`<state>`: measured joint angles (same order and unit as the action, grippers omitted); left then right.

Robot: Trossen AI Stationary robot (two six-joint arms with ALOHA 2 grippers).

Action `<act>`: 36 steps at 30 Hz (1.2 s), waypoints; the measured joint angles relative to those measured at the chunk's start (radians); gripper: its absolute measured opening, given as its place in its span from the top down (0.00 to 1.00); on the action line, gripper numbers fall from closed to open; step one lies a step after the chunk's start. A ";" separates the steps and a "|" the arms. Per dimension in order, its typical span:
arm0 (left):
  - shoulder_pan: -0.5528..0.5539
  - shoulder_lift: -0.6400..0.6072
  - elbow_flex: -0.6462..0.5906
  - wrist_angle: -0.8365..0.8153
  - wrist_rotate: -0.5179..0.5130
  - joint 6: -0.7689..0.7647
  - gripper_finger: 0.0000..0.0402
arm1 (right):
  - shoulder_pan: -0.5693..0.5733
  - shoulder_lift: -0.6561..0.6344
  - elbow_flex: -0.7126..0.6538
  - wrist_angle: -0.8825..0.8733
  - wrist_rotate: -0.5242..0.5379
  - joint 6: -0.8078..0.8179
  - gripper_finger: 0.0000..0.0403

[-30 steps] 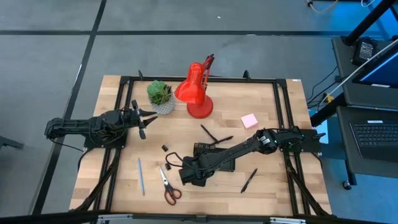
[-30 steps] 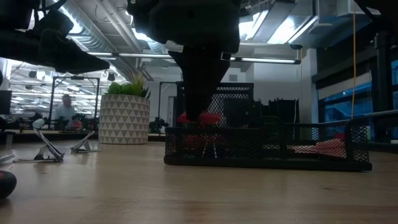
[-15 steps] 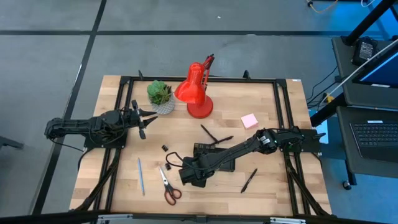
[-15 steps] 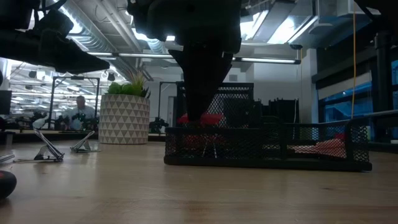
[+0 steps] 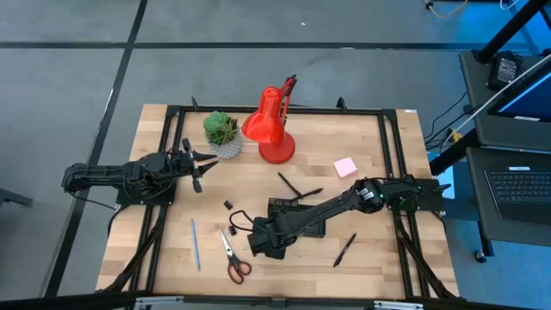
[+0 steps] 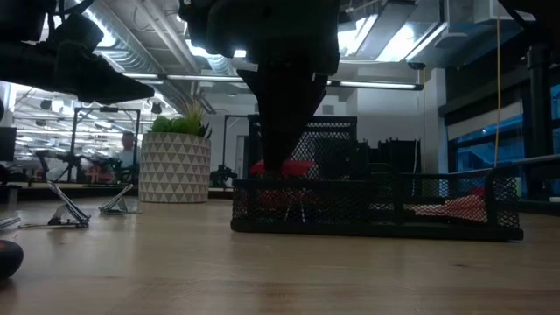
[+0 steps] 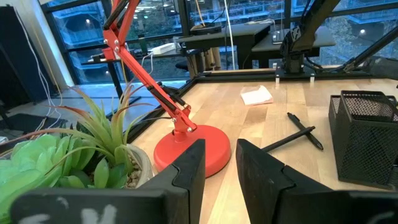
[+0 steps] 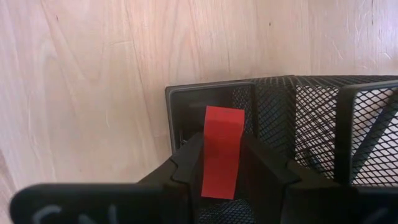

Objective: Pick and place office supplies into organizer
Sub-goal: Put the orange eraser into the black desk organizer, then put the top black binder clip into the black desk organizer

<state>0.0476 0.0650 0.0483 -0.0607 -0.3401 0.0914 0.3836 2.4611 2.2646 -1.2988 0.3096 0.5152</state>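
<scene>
— What's the counter [image 5: 362, 138] like?

— Pale wood planks with a black frame [image 5: 389, 155] round the edge, grey floor about it. Level with the top you see a long office behind: ceiling lights, windows, desks, someone far off, too small to make out.

— And from overhead?

— A red lamp [image 5: 271, 129] and a plant [image 5: 222, 129] at the back, a pink pad [image 5: 345, 166] to the right, two crossed black pens [image 5: 297, 186] near the middle. Toward the front lie a blue pen [image 5: 195, 244], red scissors [image 5: 232, 258], small clips [image 5: 228, 205] and another black pen [image 5: 344, 250].

— The organizer?

— Black wire mesh, boxy, mid-counter [image 5: 301, 220]. Overhead the right arm covers much of it; its wrist camera shows more: the right pincer [image 8: 222, 158] clenched on a flat red block [image 8: 221, 158], right over a corner compartment [image 8: 273, 106].

— The left arm?

— Parked by the plant, left pincer [image 7: 217, 165] empty, its fingers a narrow gap apart. Its camera catches the spiky leaves [image 7: 74, 149] and the lamp's round base [image 7: 193, 149].
</scene>
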 joint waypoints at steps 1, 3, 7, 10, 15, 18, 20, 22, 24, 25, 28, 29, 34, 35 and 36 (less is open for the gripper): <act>0.000 0.000 0.000 0.000 0.000 0.000 0.79 | 0.000 0.000 0.000 0.000 0.000 0.000 0.75; 0.000 0.000 0.000 0.000 0.000 0.000 0.79 | 0.000 0.000 0.000 0.000 0.000 0.000 0.75; 0.000 0.000 0.000 0.000 0.000 0.000 0.79 | 0.000 0.000 0.000 0.000 0.000 0.000 0.75; 0.000 0.000 0.000 0.000 0.000 0.000 0.79 | 0.000 -0.001 0.000 0.000 0.000 0.000 0.75; 0.000 0.000 0.000 0.000 0.000 0.000 0.79 | 0.000 -0.002 0.000 -0.001 0.000 0.000 0.74; 0.000 0.000 0.000 0.000 0.000 0.000 0.79 | 0.000 -0.002 0.000 -0.001 0.000 0.004 0.69; 0.000 0.000 0.000 0.000 0.000 0.000 0.79 | 0.000 -0.002 0.000 -0.001 0.000 0.003 0.64; 0.000 0.000 0.000 0.000 0.000 0.000 0.79 | 0.000 -0.002 0.000 -0.005 0.000 0.004 0.59; 0.000 0.000 0.000 0.000 0.000 0.000 0.79 | 0.000 -0.002 0.000 -0.009 0.000 0.004 0.56; 0.000 0.000 0.000 0.000 0.000 0.000 0.79 | 0.000 -0.002 0.000 -0.009 0.000 0.003 0.54; 0.000 0.000 0.000 0.000 0.000 0.000 0.79 | 0.003 -0.002 0.000 -0.009 -0.009 0.010 0.52; 0.000 0.000 0.000 0.000 0.000 0.000 0.79 | 0.004 -0.002 0.003 -0.012 -0.026 0.022 0.51; 0.000 0.000 0.000 0.000 0.000 0.000 0.79 | 0.027 -0.004 0.063 -0.050 -0.095 0.057 0.51; 0.000 0.000 0.000 0.000 0.000 0.000 0.79 | 0.035 -0.004 0.081 -0.070 -0.097 0.058 0.51; 0.000 0.000 0.000 0.000 0.000 0.000 0.79 | 0.043 -0.005 0.093 -0.087 -0.097 0.058 0.51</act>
<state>0.0475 0.0650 0.0486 -0.0605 -0.3398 0.0914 0.4268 2.4565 2.3577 -1.3862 0.2130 0.5735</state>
